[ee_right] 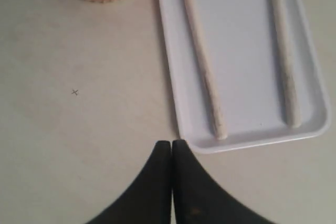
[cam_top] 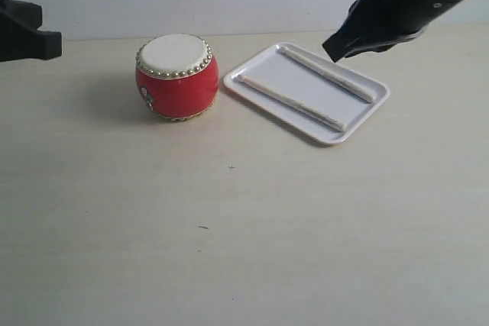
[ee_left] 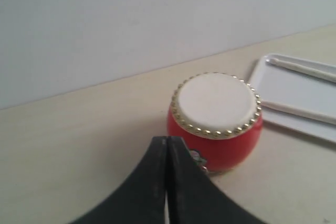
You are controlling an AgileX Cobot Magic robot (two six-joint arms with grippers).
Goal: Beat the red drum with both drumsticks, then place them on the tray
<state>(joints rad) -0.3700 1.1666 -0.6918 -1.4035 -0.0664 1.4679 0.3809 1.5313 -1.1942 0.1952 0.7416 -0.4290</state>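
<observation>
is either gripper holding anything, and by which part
Nothing held: left gripper and right gripper shut, empty; whitish wooden drumsticks lie in the white rectangular plastic tray.

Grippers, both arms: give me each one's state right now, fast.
Black left gripper: shut, holding nothing.
Black right gripper: shut, holding nothing.
</observation>
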